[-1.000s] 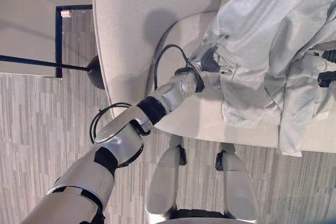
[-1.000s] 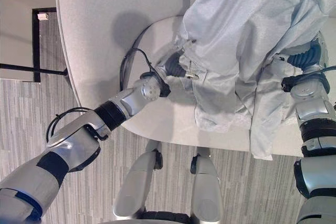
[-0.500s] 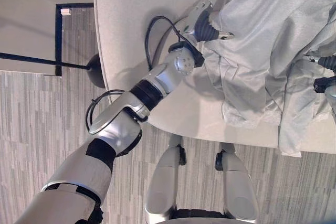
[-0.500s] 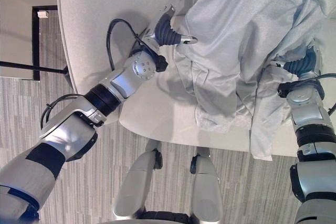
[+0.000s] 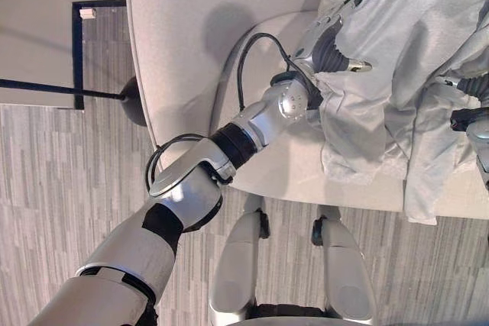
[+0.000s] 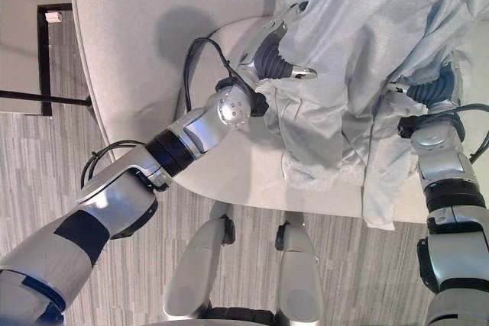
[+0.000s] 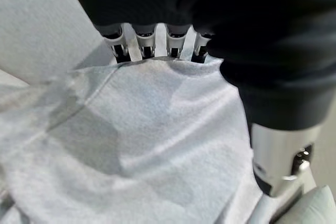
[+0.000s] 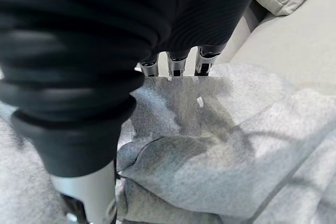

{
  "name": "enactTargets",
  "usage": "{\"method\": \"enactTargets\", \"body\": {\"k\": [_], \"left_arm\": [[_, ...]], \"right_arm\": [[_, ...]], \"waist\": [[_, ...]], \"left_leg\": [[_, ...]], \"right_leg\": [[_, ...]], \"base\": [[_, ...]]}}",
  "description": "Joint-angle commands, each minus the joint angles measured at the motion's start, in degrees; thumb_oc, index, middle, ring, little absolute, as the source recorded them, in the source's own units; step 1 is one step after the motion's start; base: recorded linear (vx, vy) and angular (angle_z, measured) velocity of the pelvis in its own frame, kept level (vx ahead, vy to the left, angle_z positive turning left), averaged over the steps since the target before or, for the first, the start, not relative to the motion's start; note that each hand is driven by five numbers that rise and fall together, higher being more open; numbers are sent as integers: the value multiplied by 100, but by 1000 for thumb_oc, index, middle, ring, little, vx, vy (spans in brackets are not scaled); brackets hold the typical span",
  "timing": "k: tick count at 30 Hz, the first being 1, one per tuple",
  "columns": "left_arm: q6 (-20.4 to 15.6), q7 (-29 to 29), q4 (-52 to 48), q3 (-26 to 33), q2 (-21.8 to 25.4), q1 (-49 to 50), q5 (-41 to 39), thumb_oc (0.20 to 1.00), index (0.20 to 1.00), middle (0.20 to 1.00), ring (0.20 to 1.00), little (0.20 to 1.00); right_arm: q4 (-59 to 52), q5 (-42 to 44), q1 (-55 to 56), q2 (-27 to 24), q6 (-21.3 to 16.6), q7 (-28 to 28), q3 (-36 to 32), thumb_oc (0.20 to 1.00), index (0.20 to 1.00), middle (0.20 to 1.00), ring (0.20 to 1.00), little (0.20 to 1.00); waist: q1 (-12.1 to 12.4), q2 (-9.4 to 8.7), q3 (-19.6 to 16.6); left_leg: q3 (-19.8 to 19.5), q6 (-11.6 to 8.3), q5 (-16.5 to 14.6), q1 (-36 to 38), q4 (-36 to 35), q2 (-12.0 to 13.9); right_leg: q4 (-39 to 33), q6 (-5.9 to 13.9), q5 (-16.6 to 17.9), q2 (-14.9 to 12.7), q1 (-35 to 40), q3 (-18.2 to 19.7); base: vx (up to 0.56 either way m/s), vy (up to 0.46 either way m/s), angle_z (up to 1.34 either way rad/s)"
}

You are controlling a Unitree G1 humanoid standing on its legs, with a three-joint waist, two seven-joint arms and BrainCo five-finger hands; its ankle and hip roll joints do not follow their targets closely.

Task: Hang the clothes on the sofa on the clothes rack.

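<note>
Right now my left hand (image 5: 330, 43) and right hand (image 6: 432, 97) are both open at the garment (image 6: 367, 43). I'd close both on it, then lift evenly off the sofa (image 5: 199, 20), keeping both grips firm.

I saw a pale grey garment (image 6: 359, 51) lying crumpled in loose folds on the cream sofa (image 6: 153, 51). Its lower edge (image 6: 328, 181) draped toward the seat's front, one flap hanging over it.

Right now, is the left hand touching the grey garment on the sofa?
Touching. In the left wrist view, the left hand's fingers disappear under the edge of the grey garment, with cloth lying directly against them.
</note>
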Motion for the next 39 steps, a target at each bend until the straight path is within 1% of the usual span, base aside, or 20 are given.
{"method": "enactTargets", "body": {"k": [1,5,11,12,13,17,18,21,28,29,31,33,34,35,38,39], "left_arm": [[-331,150,814,-29,-488,-993,-145,1000,1000,1000,1000,1000],[-360,184,1073,-122,-472,-1211,-180,1000,1000,1000,1000,1000],[-383,165,1317,-221,-580,-1294,-207,1000,1000,1000,1000,1000],[-383,160,1345,-239,-591,-1285,-206,875,875,875,875,875],[-384,157,1364,-256,-606,-1278,-213,338,338,338,338,338],[-389,158,1372,-264,-612,-1277,-216,338,338,338,338,338],[-408,231,1566,-221,-624,-1218,-216,200,200,200,200,200],[-411,321,1587,-23,-661,-1138,-259,200,200,200,200,200],[-421,459,1519,59,-528,-1260,-231,200,200,200,200,200],[-411,482,1472,95,-460,-1282,-202,200,200,200,200,200],[-408,484,1449,98,-412,-1284,-181,200,200,200,200,200],[-389,476,1295,139,-170,-1246,-146,200,200,200,200,200],[-364,462,1165,170,61,-1200,-83,200,200,200,200,200],[-340,482,898,282,419,-1128,-30,200,200,200,200,200],[-313,487,525,469,742,-986,41,200,200,200,200,200],[-285,473,454,485,762,-931,57,200,200,200,200,200]], "right_arm": [[-563,-14,-50,-145,-226,-6,-247,1000,1000,1000,1000,1000],[-896,-110,119,-48,-237,36,-372,1000,1000,1000,1000,1000],[-1067,-109,339,66,-251,64,-574,1000,1000,1000,1000,1000],[-1113,-120,369,85,-245,72,-592,1000,1000,1000,1000,1000],[-1137,-118,382,96,-246,75,-602,1000,1000,1000,1000,1000],[-1148,-121,397,100,-242,76,-615,1000,1000,1000,1000,1000],[-1312,-156,557,150,-261,104,-747,1000,1000,1000,1000,1000],[-1309,-161,604,250,-251,96,-812,1000,1000,1000,1000,1000],[-1235,-164,507,377,-264,43,-749,1000,1000,1000,1000,1000],[-1211,-167,482,407,-269,21,-745,200,200,200,200,200],[-1190,-181,479,417,-276,16,-742,200,200,200,200,200],[-1219,-261,517,381,-274,15,-761,200,200,200,200,200],[-1222,-292,569,351,-261,2,-818,200,200,200,200,200],[-1252,-318,681,291,-252,-17,-958,200,200,200,200,200],[-1320,-376,852,255,-234,-29,-1109,200,200,200,200,200],[-1347,-383,891,260,-229,-23,-1120,200,200,200,200,200]], "waist": [[164,105,-121],[102,47,-121],[31,12,-121],[22,6,-121],[12,6,-121],[18,3,-121],[-29,-39,-121],[-93,-52,-121],[-86,-54,-121],[-75,-49,-121],[-71,-49,-121],[-40,-31,-121],[-23,-27,-121],[16,-23,-121],[49,-27,-121],[43,-23,-121]], "left_leg": [[-311,-603,-1139,987,5,782],[-294,-597,-1127,992,5,795],[-289,-586,-1087,1061,5,807],[-283,-586,-1072,1079,5,815],[-277,-585,-1063,1086,5,827],[-277,-586,-1063,1089,5,829],[-220,-593,-995,1181,5,886],[-188,-603,-988,1274,5,901],[-165,-598,-1013,1360,5,902],[-175,-609,-1056,1396,5,892],[-173,-616,-1070,1418,5,888],[-168,-616,-1111,1527,5,877],[-166,-618,-1135,1612,5,872],[-162,-626,-1157,1704,5,873],[-159,-636,-1168,1815,5,870],[-161,-637,-1174,1839,5,874]], "right_leg": [[41,181,-246,-414,-434,186],[41,169,-240,-410,-467,209],[41,157,-228,-387,-444,219],[41,161,-228,-385,-436,218],[41,161,-229,-385,-440,213],[41,160,-229,-383,-437,213],[41,161,-244,-356,-412,172],[41,166,-265,-387,-318,119],[41,183,-249,-392,-257,74],[41,188,-253,-396,-212,78],[41,192,-254,-395,-180,74],[41,194,-274,-393,-63,51],[41,200,-285,-391,37,34],[41,198,-314,-395,163,7],[41,196,-336,-400,309,-23],[41,197,-344,-398,335,-28]], "base": [[0,0,0],[1,-7,-1],[-1,-23,-1],[0,0,0],[0,0,0],[-5,-16,0],[-27,-74,-4],[-15,-44,-6],[0,0,0],[0,0,0],[0,0,0],[0,0,0],[0,0,0],[0,0,0],[2,1,2],[8,14,8]]}}
